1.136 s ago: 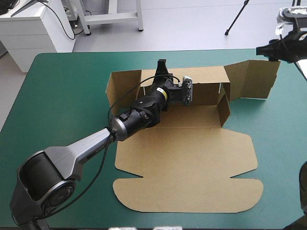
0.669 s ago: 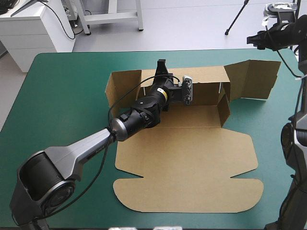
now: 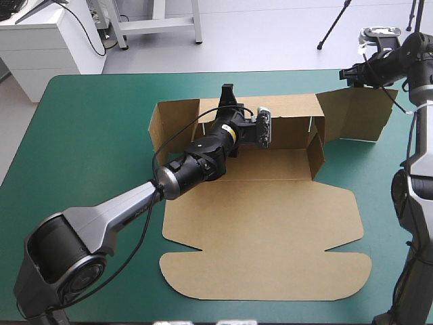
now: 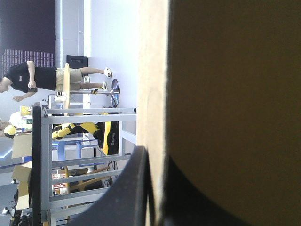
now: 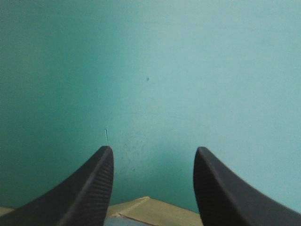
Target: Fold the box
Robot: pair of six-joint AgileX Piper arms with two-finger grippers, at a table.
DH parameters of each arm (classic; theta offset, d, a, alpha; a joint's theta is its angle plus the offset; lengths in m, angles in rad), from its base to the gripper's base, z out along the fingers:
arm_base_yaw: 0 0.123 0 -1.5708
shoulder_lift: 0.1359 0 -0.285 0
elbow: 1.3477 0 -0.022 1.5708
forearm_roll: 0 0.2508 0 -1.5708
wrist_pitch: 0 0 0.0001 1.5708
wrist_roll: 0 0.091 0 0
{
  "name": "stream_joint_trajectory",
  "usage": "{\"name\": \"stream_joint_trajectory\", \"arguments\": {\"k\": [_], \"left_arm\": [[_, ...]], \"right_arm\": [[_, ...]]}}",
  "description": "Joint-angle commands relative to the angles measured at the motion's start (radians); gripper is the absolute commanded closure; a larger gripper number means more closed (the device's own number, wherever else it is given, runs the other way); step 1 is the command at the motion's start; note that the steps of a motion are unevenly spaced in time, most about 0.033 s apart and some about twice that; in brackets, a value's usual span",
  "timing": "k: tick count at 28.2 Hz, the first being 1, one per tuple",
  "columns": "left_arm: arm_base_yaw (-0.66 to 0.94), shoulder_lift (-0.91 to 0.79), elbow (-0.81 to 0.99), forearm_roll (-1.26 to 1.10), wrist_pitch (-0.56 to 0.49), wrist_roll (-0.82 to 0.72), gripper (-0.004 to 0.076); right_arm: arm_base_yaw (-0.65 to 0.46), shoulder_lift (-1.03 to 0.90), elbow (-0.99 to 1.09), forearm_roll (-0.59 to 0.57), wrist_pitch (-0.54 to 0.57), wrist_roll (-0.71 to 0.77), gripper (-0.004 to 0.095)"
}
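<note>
Box: brown board [image 3: 264, 223] at the middle of the worktop [image 3: 88, 135], partly set up.
Back wall: the back wall [image 3: 287, 107] stands upright along the far side of the box.
Lid: the lid [image 3: 264, 261] lies flat toward the near edge of the worktop.
Right flap: the right flap [image 3: 355, 112] is spread outward and half raised, toward the far right corner of the worktop.
Left tool: the left tool [image 3: 229, 93] is clamped over the top edge of the back wall a little left of its middle, one black finger on each face of the board.
Left arm: the left arm [image 3: 135, 203] lies slantwise over the left part of the box and hides the floor there.
Right tool: the right tool [image 5: 154, 148] has its fingers well apart and grips nothing. It hangs over the far edge of the right flap, with bare teal-green cover [image 5: 188, 70] ahead and a strip of board below it.
</note>
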Motion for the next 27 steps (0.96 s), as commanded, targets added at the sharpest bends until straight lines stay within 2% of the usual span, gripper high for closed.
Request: {"name": "stream_joint_trajectory", "arguments": {"k": [1,17,22,27], "left_arm": [[-0.017,-0.024,-0.014,-0.021,-0.051,-0.016,0.0734],[-0.017,-0.024,-0.014,0.059,-0.029,-0.022,0.0734],[-0.015,-0.024,-0.014,0.137,-0.041,-0.080,0.0734],[-0.015,-0.024,-0.014,0.152,-0.040,-0.116,0.0734]], "right_arm": [[0.018,-0.103,0.048,0.015,0.029,-0.032,0.0430],[0.023,-0.162,0.124,-0.010,0.031,-0.007,0.0420],[0.023,-0.190,0.214,-0.067,0.031,0.011,0.0420],[0.023,-0.219,0.336,-0.035,0.031,0.011,0.0420]]}}
